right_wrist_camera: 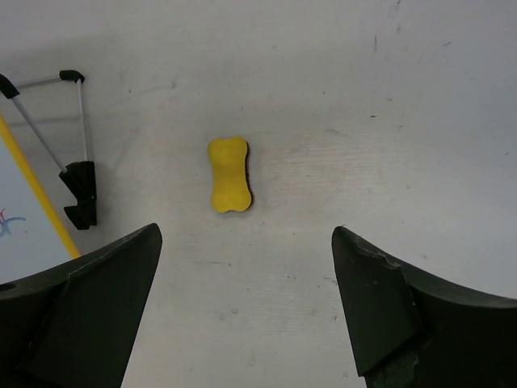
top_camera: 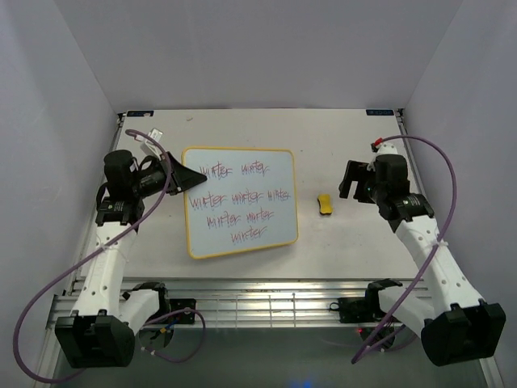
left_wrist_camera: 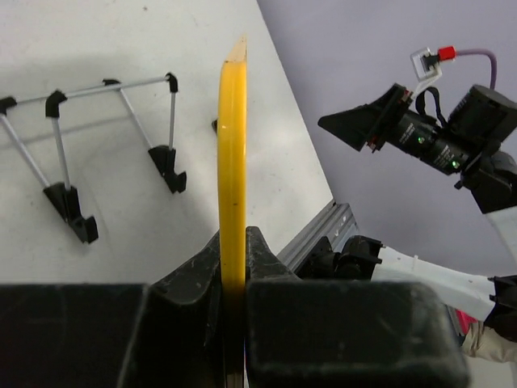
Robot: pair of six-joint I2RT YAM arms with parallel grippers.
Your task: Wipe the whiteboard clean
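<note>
The whiteboard [top_camera: 239,202], white with a yellow frame and several purple-red scribbled words, stands tilted at the table's middle left. My left gripper [top_camera: 196,176] is shut on its left edge; the left wrist view shows the yellow frame [left_wrist_camera: 232,145] edge-on between the jaws, with the black wire stand [left_wrist_camera: 97,153] behind it. A small yellow bone-shaped eraser [top_camera: 325,204] lies flat to the board's right. My right gripper [top_camera: 350,184] is open and empty, hovering just right of the eraser [right_wrist_camera: 229,174], which lies ahead of the fingers. The board's corner and stand foot [right_wrist_camera: 79,194] show at the left.
The grey table [top_camera: 339,137] is boxed in by pale walls on three sides. A slotted metal rail [top_camera: 266,307] runs along the near edge between the arm bases. The right arm [left_wrist_camera: 436,137] shows beyond the board in the left wrist view.
</note>
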